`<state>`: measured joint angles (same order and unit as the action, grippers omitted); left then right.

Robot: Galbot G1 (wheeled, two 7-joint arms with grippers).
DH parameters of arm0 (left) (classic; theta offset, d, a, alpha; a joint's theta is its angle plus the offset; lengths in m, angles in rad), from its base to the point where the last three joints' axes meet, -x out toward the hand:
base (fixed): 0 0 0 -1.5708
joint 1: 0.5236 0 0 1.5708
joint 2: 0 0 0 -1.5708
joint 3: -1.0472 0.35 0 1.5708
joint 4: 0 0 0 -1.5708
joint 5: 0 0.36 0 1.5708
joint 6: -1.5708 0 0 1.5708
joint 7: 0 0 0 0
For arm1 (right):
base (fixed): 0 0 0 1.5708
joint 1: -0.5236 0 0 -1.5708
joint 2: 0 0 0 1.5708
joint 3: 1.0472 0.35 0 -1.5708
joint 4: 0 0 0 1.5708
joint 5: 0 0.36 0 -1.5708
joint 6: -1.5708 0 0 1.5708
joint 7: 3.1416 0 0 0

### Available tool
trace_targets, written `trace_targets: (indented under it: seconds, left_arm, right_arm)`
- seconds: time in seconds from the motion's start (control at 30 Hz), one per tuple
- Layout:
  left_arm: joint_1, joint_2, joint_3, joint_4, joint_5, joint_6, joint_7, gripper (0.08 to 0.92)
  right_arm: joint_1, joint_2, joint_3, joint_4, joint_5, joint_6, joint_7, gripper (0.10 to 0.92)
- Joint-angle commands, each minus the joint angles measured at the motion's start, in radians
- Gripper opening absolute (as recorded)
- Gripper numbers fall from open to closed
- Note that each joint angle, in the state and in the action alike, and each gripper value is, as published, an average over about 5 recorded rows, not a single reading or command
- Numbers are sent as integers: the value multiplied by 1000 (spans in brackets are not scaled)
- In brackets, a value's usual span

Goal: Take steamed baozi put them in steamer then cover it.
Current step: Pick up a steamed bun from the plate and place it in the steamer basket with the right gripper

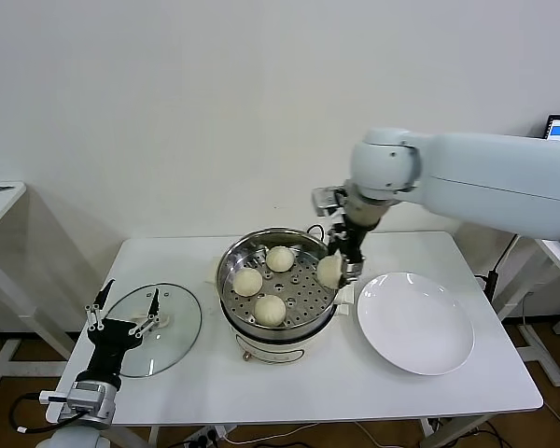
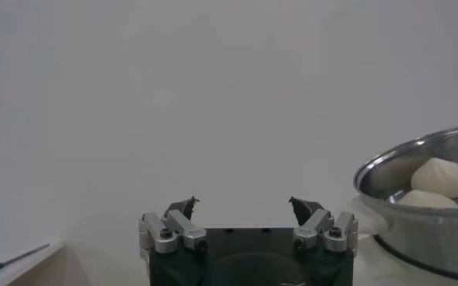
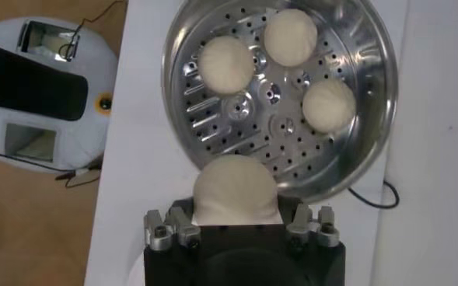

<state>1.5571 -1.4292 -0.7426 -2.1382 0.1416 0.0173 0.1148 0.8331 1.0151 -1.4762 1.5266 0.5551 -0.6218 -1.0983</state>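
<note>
Now we hold the fourth baozi [image 1: 329,271] in our right gripper [image 1: 339,271], fingers closed on it, just over the steamer [image 1: 231,280] rim on its plate side, the open tray gap inward, while our left gripper [image 1: 123,313], fingers wide, waits over the cover [image 1: 177,327].

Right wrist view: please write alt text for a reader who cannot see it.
The right pincer holds a baozi above the near rim of the steamer. Three more baozi sit on its perforated tray, and the white table lies beneath.
</note>
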Motion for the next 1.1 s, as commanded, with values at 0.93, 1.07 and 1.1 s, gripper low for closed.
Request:
trace_targets:
  seconds: [0.93, 1.07, 1.1]
  left_arm:
    - [-9, 2, -14, 32, -8, -1, 6, 823]
    - [-10, 1, -12, 33, -8, 0, 5, 823]
    - [-11, 1, -12, 35, -8, 0, 5, 823]
  right_arm:
    - [-315, 235, 104, -355, -139, 2, -15, 721]
    - [-313, 214, 123, -343, -134, 8, -11, 735]
    - [-309, 203, 132, -337, -130, 10, -10, 746]
